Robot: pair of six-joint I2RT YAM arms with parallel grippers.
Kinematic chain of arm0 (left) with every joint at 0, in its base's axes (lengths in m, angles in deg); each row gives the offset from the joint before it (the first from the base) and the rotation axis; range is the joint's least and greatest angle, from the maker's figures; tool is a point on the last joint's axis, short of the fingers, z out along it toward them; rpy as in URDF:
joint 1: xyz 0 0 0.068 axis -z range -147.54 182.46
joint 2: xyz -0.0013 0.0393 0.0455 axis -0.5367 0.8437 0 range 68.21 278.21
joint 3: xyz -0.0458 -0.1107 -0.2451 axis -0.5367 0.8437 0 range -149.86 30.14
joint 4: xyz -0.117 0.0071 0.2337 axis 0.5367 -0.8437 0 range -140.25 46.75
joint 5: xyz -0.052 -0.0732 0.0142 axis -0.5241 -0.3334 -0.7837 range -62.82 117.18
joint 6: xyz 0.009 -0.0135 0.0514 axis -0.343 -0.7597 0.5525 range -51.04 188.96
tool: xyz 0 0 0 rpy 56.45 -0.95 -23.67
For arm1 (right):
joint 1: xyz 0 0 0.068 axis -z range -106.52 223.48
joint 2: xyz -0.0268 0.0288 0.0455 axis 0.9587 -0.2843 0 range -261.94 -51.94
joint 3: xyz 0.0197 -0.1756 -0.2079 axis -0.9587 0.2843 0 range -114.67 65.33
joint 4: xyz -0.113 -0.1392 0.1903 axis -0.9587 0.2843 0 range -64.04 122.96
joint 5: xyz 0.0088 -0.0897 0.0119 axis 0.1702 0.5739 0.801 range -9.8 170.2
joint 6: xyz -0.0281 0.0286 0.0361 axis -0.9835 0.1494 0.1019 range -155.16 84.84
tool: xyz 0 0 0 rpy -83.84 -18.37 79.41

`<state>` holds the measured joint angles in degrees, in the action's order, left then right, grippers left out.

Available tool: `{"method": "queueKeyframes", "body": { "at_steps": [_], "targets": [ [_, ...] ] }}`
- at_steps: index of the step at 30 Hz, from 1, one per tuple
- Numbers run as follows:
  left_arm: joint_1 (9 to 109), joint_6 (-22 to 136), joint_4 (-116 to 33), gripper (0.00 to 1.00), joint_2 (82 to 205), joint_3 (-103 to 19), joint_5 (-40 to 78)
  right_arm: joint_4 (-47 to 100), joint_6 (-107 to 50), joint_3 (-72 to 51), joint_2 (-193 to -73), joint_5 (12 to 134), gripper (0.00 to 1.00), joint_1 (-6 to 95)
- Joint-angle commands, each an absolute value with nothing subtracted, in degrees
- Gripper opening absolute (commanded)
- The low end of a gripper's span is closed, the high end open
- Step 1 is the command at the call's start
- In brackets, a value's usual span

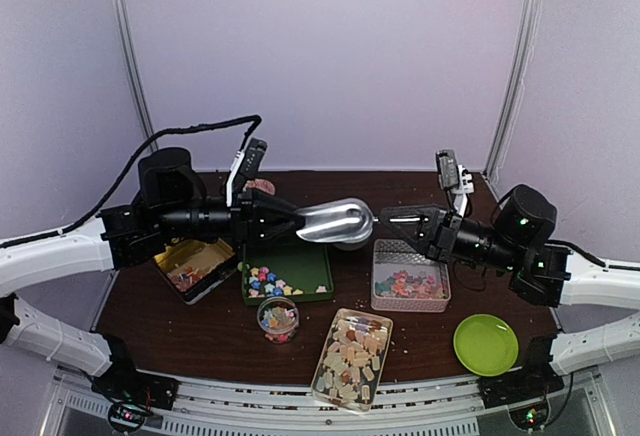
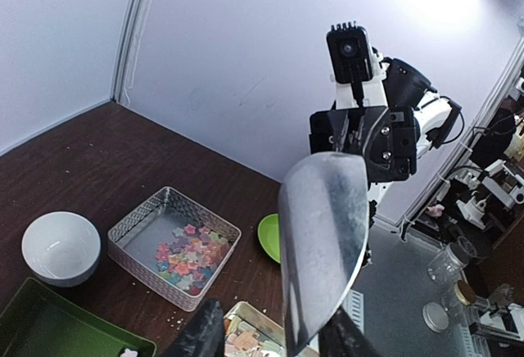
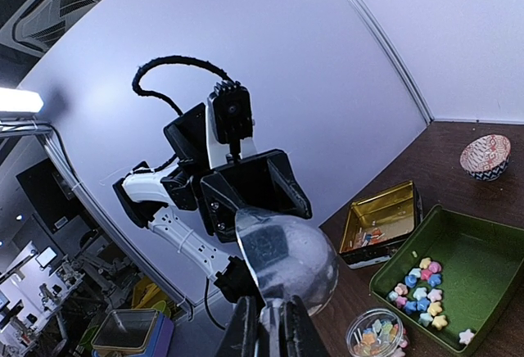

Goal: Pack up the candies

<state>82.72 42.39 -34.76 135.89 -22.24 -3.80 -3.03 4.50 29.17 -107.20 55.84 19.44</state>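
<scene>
A metal scoop is held in the air above the counter, between the two arms. One end is clenched in the right pincer. The other end is straddled by the left pincer, but whether it is gripped cannot be told, since a gap is seen beside one finger. The candies are spread among containers below: stars in the green tray, the mesh basket and a small jar, beige chunks in the clear box. A handover is judged to be in hand. The scoop should be kept level, and one hold released only once the other is secure.
</scene>
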Motion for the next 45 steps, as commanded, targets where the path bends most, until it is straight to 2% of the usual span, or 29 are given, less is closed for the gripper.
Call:
{"method": "queueKeyframes", "body": {
  "at_steps": [1, 5, 11, 16, 29, 32, 34, 41, 45],
  "targets": [
    [82.91, 44.88, -34.28, 0.37, 134.15, -22.71, -2.33, -5.95, 5.53, 27.62, -107.55, 55.24, 0.0, 19.08],
    [82.91, 45.57, -35.3, 0.34, 134.46, -23.26, -2.36, -5.96, 5.71, 27.4, -107.66, 55.23, 0.0, 18.97],
    [83.0, 46.44, -37.02, 0.46, 135.09, -23.65, -2.0, -6.03, 5.9, 27.33, -107.58, 55.39, 0.0, 18.99],
    [83.0, 46.9, -37.7, 0.48, 134.67, -23.15, -1.25, -5.47, 5.62, 27.27, -107.31, 55.76, 0.0, 18.95],
    [83.17, 46.82, -37.41, 0.23, 135.18, -24.06, -1.92, -5.12, 5.49, 27.03, -108.0, 55.5, 0.0, 18.82],
    [83.5, 46.81, -37.39, 0.12, 135.42, -24.29, -2.08, -4.49, 5.13, 26.68, -108.1, 55.43, 0.0, 18.71],
    [83.6, 46.66, -37.58, 0.01, 135.65, -24.58, -2.29, -3.87, 4.74, 26.41, -108.1, 55.57, 0.0, 18.66],
    [84.04, 43.9, -37.04, 0.0, 136.28, -25.17, -1.8, 1.24, 0.06, 24.42, -107.25, 56.89, 0.0, 18.46],
    [84.14, 41.64, -36.98, 0.0, 136.11, -25.45, -0.99, 2.13, -2.72, 23.89, -106.71, 57.78, 0.09, 18.46]
  ]
}}
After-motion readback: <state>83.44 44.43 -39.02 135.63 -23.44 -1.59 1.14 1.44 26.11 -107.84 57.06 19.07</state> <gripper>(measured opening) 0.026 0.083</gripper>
